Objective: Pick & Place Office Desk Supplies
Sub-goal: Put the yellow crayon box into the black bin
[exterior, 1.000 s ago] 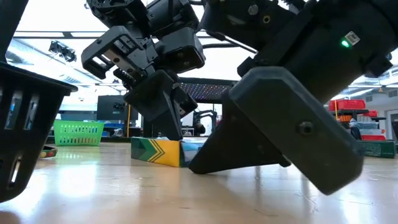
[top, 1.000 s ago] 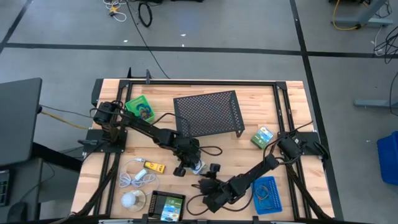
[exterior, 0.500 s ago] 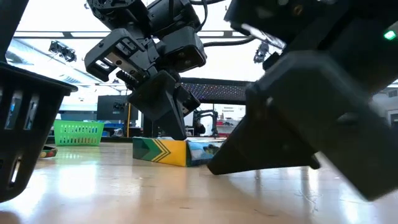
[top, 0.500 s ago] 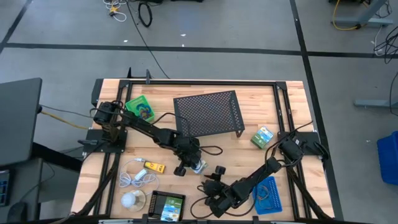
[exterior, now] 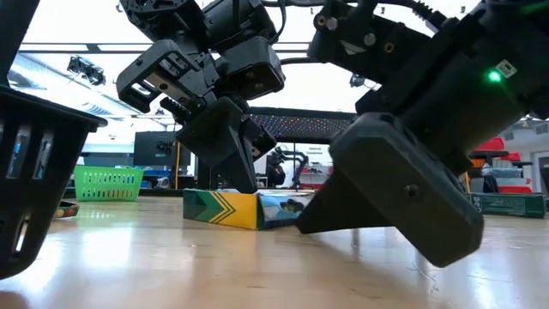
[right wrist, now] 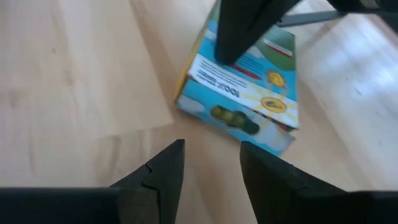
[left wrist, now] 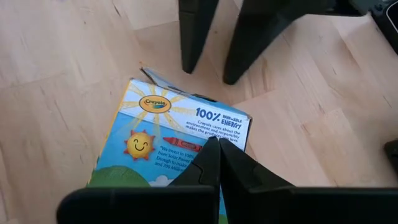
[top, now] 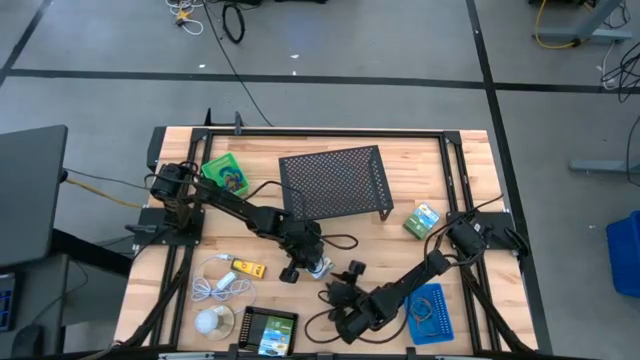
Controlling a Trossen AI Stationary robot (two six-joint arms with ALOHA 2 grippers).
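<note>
A crayon box (left wrist: 168,143), blue with a yellow sun, lies flat on the table near its middle; it also shows in the high view (top: 320,267), the low view (exterior: 240,209) and the right wrist view (right wrist: 242,93). My left gripper (left wrist: 219,150) is shut and stands on the box from above (exterior: 225,146). My right gripper (right wrist: 211,155) is open and empty, just off the box's near end (top: 336,289), its fingers pointing at it, low over the table (exterior: 395,206). My left gripper presses its shut fingertips (left wrist: 214,155) down on the box's top face (left wrist: 186,134), near the end that faces my right gripper. The fingers come from above, slanting down from the table's left. The box lies flat on the table.
A black mesh tray (top: 335,182) stands at the far middle, a green tray (top: 225,175) far left, a green-blue packet (top: 422,220) at the right. A blue tray with loops (top: 430,312) is near right. A yellow block (top: 248,268), white cable (top: 220,282), white ball (top: 210,320) and black tray (top: 268,330) are near left.
My right gripper has shifted a little toward the table's right and near edge and then come back beside the crayon box. The box and my left gripper have stayed where they were.
</note>
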